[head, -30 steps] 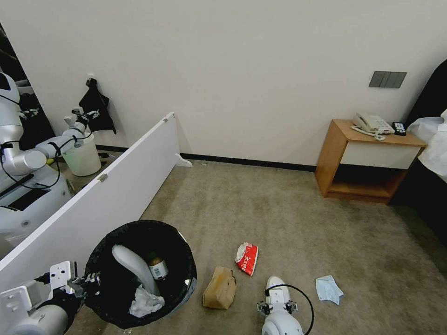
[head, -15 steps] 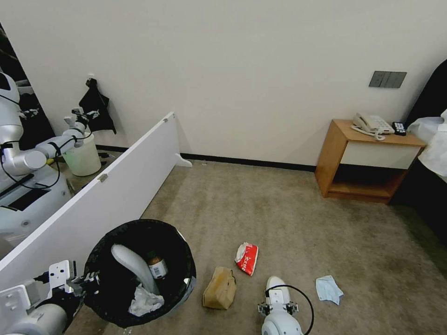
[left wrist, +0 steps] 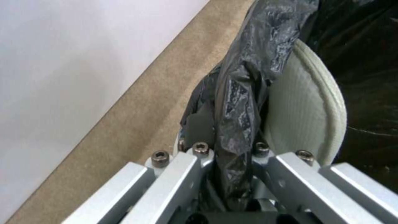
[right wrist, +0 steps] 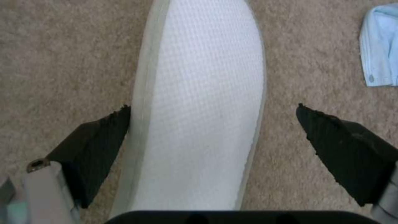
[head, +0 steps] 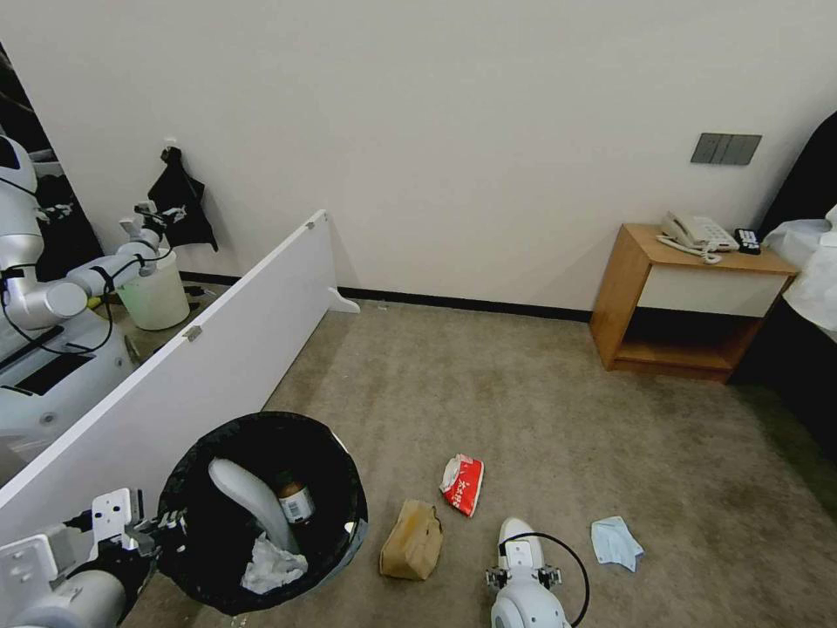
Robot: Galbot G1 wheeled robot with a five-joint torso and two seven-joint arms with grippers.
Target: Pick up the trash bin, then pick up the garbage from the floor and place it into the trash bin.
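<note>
Down at the lower left of the head view, the left pincer (head: pixel 161 526) grips the rim of the trash bin (head: pixel 196 488), clamped tight on the black bag folded over it. Inside the bin lie a white slipper (head: pixel 248 501), a small bottle (head: pixel 296 501) and a crumpled tissue (head: pixel 273 565). On the carpet (head: pixel 540 410) beside the bin sits the brown paper bag (head: pixel 412 539), the red snack packet (head: pixel 463 482) just beyond it, and the pale-blue mask (head: pixel 615 541) off to the right. The right pincer (head: pixel 523 577) hangs low over the second slipper (head: pixel 514 530). Against the picture a second back, the right arm sits a touch lower; bin and litter lie as they were.

Over to the left wrist view: the left pincer (left wrist: pixel 232 149) is closed on the crinkly bag (left wrist: pixel 240 102) at the rim, with the slipper (left wrist: pixel 304 115) in the bin right behind the fold and the white panel (left wrist: pixel 74 68) alongside.

Now the right wrist view: the right pincer (right wrist: pixel 213 124) is spread wide, straddling the second slipper (right wrist: pixel 203 112). One black pad (right wrist: pixel 97 133) touches the sole's edge, the other stands apart from it over carpet. The mask (right wrist: pixel 379 43) lies near, at the corner.
</note>
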